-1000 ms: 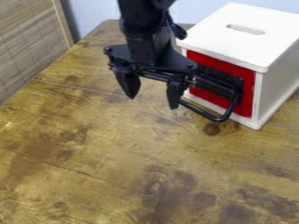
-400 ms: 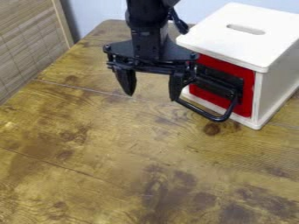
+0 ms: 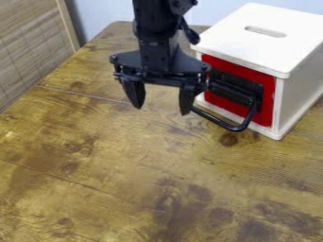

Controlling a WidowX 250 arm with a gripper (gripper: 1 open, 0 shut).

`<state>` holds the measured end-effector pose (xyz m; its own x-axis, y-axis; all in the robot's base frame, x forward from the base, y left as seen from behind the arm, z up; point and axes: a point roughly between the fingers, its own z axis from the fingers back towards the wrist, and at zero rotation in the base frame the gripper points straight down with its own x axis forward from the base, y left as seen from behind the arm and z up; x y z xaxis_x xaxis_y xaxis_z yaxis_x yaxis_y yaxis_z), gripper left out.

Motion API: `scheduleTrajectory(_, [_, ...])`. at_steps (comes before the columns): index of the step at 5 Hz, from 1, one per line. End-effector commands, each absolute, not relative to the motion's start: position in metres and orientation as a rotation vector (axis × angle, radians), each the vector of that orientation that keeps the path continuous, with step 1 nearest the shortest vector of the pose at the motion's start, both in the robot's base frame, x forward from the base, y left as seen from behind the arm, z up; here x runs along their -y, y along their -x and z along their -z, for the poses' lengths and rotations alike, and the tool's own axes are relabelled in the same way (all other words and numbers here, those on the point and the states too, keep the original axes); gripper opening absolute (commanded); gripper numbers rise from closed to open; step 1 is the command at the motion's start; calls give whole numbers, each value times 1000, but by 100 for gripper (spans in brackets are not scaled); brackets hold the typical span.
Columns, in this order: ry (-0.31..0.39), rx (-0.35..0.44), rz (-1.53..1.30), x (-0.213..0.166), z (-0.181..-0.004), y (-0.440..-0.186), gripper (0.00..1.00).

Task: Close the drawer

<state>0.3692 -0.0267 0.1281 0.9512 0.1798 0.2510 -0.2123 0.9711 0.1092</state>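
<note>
The white box-shaped cabinet [image 3: 278, 43] stands at the right on the wooden table. Its red-fronted drawer [image 3: 240, 83] carries a black panel and a large black loop handle [image 3: 233, 118] that juts toward the table's middle; the front looks nearly level with the cabinet face. My black two-fingered gripper [image 3: 161, 98] hangs just left of the drawer, pointing down at the table, open with nothing between its fingers. The right finger [image 3: 187, 102] sits close to the handle; whether it touches the handle I cannot tell.
A slatted wooden panel [image 3: 32, 43] stands at the left edge. A slot [image 3: 265, 31] is cut in the cabinet's top. The worn wooden tabletop [image 3: 127, 180] stretches in front of and left of the gripper.
The gripper has rolled slightly about its own axis while staying in about the same spot. The drawer and cabinet have not visibly moved.
</note>
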Motion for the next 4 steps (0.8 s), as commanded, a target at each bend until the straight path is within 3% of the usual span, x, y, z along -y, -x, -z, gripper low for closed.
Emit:
scheduleTrajectory(1, [-120, 332, -255, 25, -167, -363, 100])
scheduleTrajectory(4, [-123, 346, -279, 50, -165, -352, 100])
